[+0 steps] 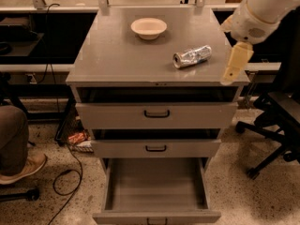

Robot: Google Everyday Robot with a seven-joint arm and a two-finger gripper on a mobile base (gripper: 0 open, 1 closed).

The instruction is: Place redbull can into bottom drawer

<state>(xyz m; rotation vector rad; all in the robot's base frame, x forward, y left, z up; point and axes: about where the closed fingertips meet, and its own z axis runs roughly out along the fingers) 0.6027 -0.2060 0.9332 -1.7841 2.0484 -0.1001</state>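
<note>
The redbull can (192, 56) lies on its side on the right part of the gray cabinet top (117, 55), open end toward the front left. My gripper (234, 64) hangs from the cream arm that comes in from the upper right. It is above the cabinet's right front corner, to the right of the can and apart from it. The bottom drawer (156, 186) is pulled out wide at the foot of the cabinet, and its flat gray inside holds nothing.
A cream bowl (148, 28) stands at the back middle of the top. The top drawer (157, 114) and middle drawer (156, 148) are slightly out. An office chair (276, 121) stands at the right. A person's leg and shoe (14, 149) and cables (65, 177) are at the left.
</note>
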